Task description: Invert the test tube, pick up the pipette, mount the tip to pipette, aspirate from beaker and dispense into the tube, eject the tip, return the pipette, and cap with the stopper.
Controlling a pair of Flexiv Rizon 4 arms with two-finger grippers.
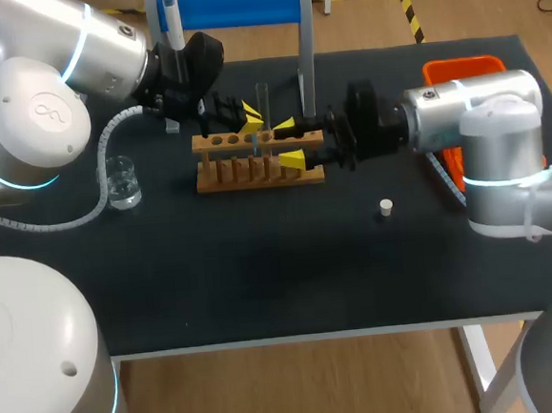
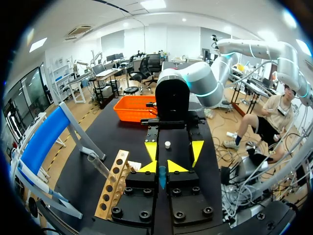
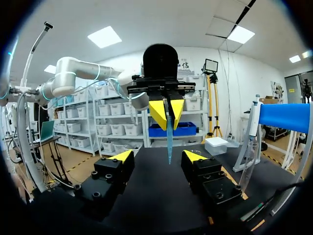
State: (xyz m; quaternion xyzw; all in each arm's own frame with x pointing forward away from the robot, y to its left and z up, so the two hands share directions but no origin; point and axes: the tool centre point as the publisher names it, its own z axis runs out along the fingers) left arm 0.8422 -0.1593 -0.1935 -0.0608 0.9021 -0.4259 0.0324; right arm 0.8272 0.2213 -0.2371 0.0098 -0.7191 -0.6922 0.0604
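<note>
Over the rack near the desk's back edge, my left gripper pinches the blue tip point-down, presumably for handover to my wide-open right gripper; pipette hangs unmounted on its stand.

Laboratory, wooden test-tube rack, glass beaker

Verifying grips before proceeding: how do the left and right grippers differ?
The left gripper has its fingers together; the right gripper has them wide apart. The left gripper clamps a blue tip; the right gripper holds nothing. Both face each other by the rack.
</note>
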